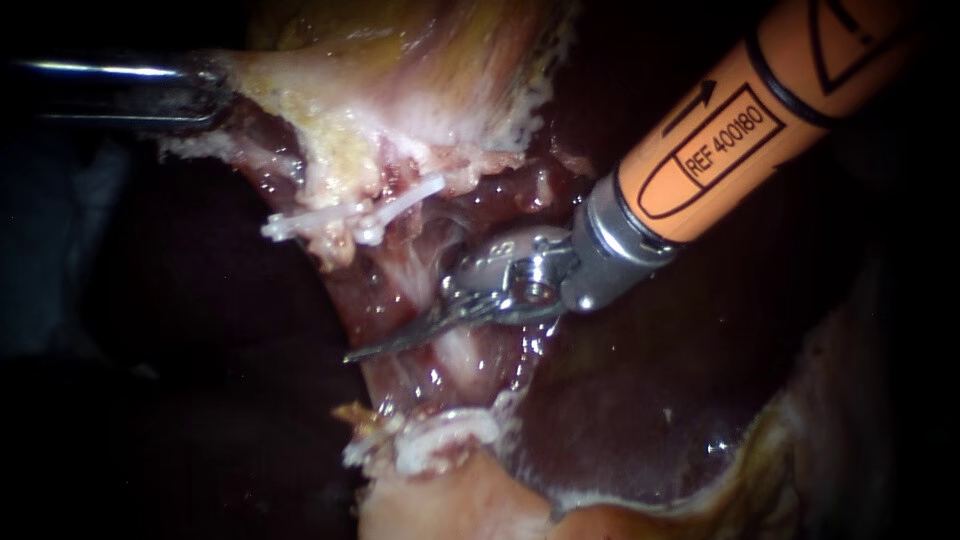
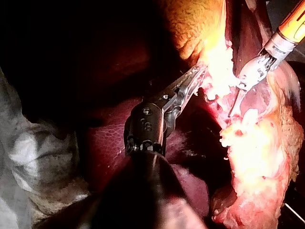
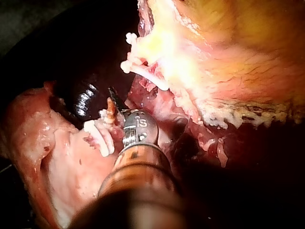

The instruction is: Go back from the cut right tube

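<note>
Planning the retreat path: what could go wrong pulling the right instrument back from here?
1. The right instrument has shut, pointed blades lying over wet tissue between the upper clips and the lower clips; a sideways pull could nick that tissue.
2. Both sets of clips sit near the blades; a swing could knock one loose.
Backing straight along the shaft looks safest.

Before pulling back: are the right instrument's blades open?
No, the right instrument's blades lie together as one thin point, holding nothing.
</note>
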Robot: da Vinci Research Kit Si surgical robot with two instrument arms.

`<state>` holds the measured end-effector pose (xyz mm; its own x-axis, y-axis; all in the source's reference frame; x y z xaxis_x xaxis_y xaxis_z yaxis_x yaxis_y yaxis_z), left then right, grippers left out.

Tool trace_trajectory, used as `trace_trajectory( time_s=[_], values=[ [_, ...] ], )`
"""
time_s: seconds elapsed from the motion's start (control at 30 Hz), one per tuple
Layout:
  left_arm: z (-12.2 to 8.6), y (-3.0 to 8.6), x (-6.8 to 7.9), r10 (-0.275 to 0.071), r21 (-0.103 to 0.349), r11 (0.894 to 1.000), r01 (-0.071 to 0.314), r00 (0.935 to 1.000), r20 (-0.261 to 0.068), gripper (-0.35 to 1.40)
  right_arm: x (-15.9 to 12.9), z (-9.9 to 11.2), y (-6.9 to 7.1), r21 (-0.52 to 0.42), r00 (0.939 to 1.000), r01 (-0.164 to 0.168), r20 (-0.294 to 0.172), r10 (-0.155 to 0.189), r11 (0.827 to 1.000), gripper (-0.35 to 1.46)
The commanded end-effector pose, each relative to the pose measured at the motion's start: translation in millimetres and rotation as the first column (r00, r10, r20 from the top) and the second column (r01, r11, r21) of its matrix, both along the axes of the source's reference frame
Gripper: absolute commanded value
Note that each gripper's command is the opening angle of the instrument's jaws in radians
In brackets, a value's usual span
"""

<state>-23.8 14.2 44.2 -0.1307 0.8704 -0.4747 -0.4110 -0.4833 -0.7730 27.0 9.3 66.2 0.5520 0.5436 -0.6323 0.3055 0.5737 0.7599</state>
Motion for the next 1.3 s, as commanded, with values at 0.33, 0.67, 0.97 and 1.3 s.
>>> trace_trajectory(
  time_s=[0.33, 0.67, 0.97, 1.3],
  values=[
    [0.0, 0.0, 0.0, 0.0, 0.0, 1.0, 0.0, 1.0, 0.0, -0.35, 0.7, -0.2, -0.2, 0.005, 0.9914, -0.128, -0.029, 0.128, 0.992, 1.2],
    [0.1, 0.0, 0.1, 0.001, 0.0, 1.0, -0.001, 1.0, 0.001, -0.35, -0.1, -0.7, -0.5, -0.048, 0.9635, -0.266, 0.018, 0.267, 0.963, 1.43],
    [0.1, 0.0, 0.3, -0.001, -0.001, 1.0, 0.001, 1.0, -0.001, -0.35, -5.2, -2.5, -1.9, -0.338, 0.936, -0.295, 0.085, 0.341, 0.894, 1.45],
    [0.1, 0.1, 0.3, 0.0, -0.001, 1.0, 0.0, 1.0, -0.001, -0.35, -11.6, -5.6, 0.6, -0.472, 0.936, -0.193, 0.175, 0.306, 0.86, 1.45]
  ],
)
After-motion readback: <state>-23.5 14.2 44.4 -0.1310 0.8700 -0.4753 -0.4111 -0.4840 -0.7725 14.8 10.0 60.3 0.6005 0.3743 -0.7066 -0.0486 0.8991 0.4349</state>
